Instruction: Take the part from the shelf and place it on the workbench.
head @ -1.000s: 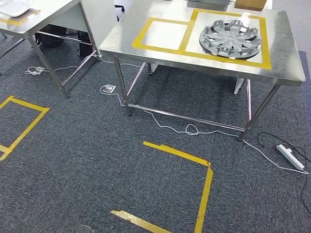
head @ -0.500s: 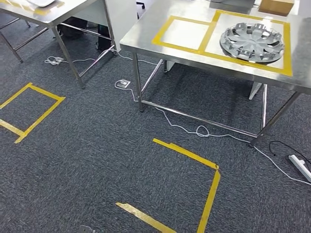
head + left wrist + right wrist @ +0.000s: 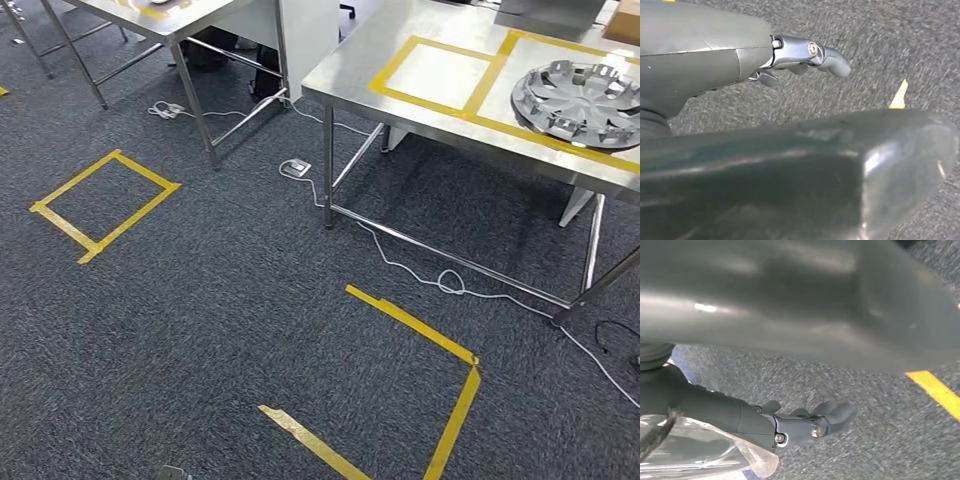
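A silver wheel cover (image 3: 585, 100) lies flat on the steel workbench (image 3: 355, 85) at the right of the head view, inside a yellow-taped rectangle. Beside it is a second taped rectangle (image 3: 438, 75) with nothing in it. My left hand (image 3: 798, 52) hangs over the dark carpet with its fingers stretched out and nothing in it. My right hand (image 3: 798, 427) also hangs over the carpet, fingers loosely extended and holding nothing. No shelf shows in these frames.
A second steel table (image 3: 162, 15) stands at the back left. Yellow tape outlines mark the carpet (image 3: 106, 205) (image 3: 423, 330). White cables (image 3: 445, 280) and a floor socket (image 3: 296, 168) lie under and beside the workbench. A cardboard box (image 3: 625, 20) sits at its far right corner.
The whole picture has slid to the right: the camera has turned left. The wheel cover now sits at the right edge, and a taped square on the floor has come fully into view.
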Tool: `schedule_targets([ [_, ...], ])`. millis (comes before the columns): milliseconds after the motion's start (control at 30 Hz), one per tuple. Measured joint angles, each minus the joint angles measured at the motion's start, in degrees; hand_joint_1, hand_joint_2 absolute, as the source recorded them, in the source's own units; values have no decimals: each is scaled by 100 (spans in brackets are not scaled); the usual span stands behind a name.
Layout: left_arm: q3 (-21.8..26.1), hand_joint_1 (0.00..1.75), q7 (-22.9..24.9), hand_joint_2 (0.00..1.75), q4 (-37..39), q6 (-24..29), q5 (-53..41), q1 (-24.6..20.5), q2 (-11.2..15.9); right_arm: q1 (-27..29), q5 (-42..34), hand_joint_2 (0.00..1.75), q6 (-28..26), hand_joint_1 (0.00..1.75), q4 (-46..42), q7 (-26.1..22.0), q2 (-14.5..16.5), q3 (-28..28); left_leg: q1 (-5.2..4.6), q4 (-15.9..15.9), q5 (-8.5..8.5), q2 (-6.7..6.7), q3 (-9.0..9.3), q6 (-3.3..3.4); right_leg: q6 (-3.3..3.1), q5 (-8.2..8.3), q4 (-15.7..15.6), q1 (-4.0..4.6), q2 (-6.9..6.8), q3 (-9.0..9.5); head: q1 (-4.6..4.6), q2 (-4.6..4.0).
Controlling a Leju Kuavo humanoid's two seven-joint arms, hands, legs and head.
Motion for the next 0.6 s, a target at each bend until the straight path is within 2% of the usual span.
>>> schedule_targets([
  [33, -1, 0, -1, 0, 1, 2, 0, 8, 2, 1, 1, 0, 0, 0, 3, 1, -1, 4, 10, 14, 7, -10, -28, -35, -29, 26, -7, 0, -70, 6, 2, 0],
  [67, -2, 0, -1, 0, 1, 3, 0, 17, 4, 1, 1, 0, 0, 0, 6, -1, -2, 8, 12, 76, -40, 52, -69, -65, -59, 53, -21, -7, -143, 9, -4, 0],
  [100, -3, 0, -1, 0, 2, 4, 0, 18, 5, 3, 2, 0, 0, 0, 9, -2, -2, 11, 14, 237, -157, 156, -146, -94, -87, 76, -38, -14, -227, 5, -20, 0],
  [167, -5, 0, -4, 0, 2, 1, 0, 4, 6, 17, 3, 0, -1, 0, 14, -4, -2, 14, 36, 885, -554, 397, -418, -154, -116, 85, -48, -11, -408, -8, -46, 0],
  [200, -7, 0, -5, 0, 2, -3, 0, 0, 4, 24, 4, 0, -1, 0, 15, -3, -2, 14, 57, 1273, -738, 447, -572, -185, -121, 82, -46, -5, -503, -17, -55, 0],
  [233, -9, 0, -6, 0, 2, -7, 0, 5, 3, 27, 5, 0, -2, 0, 15, -3, -2, 14, 78, 1552, -841, 473, -669, -209, -123, 80, -44, -1, -594, -26, -54, 0],
  [267, -10, 0, -6, 0, 2, -11, 1, 16, 2, 25, 7, 0, -2, 0, 15, -3, -2, 14, 97, 1642, -840, 491, -674, -227, -121, 78, -42, 1, -677, -35, -55, 0],
  [300, -11, 0, -6, 0, 2, -14, 1, 26, 1, 21, 10, 0, -2, 0, 15, -3, -2, 14, 110, 1501, -736, 516, -565, -235, -117, 75, -41, 2, -752, -34, -55, 0],
  [333, -12, 0, -6, 0, 2, -17, 2, 31, 1, 16, 14, 0, -2, 0, 16, -4, -2, 14, 118, 1153, -560, 573, -355, -233, -109, 71, -40, 2, -823, -24, -55, 0],
  [400, -12, 0, -8, 0, 2, -24, 2, 19, 1, 7, 24, 0, -3, 0, 17, -5, -2, 15, 84, 356, -302, 855, 85, -197, -78, 55, -34, 19, -947, 5, -56, 0],
  [433, -12, 0, -9, 0, 2, -26, 2, 5, 1, 5, 29, 0, -5, 0, 18, -8, -2, 16, 58, 109, -246, 971, 206, -161, -53, 52, -26, 33, -1002, 11, -51, 0],
  [467, -12, 0, -10, 0, 2, -27, 3, -3, 0, 3, 33, 0, -7, 0, 19, -11, -2, 16, 31, 9, -243, 1036, 239, -127, -28, 49, -19, 48, -1060, 8, -50, 0],
  [533, -12, 0, -11, 0, 2, -28, 5, -1, -1, -6, 41, 0, -9, 0, 22, -20, -3, 17, 15, -9, -207, 939, 195, -52, 29, 38, -5, 53, -1156, 0, -45, 0],
  [567, -12, 0, -12, 0, 3, -29, 8, 7, 2, -15, 45, 0, -9, 0, 25, -24, -3, 19, 20, -26, -181, 881, 176, -13, 60, -22, 37, 43, -1095, -24, -44, 0],
  [600, -11, 0, -13, 0, 3, -30, 12, 8, 4, -21, 50, 0, -10, 0, 30, -30, -4, 20, 26, -44, -150, 820, 155, 33, 86, -145, 159, 30, -962, -78, -40, 0],
])
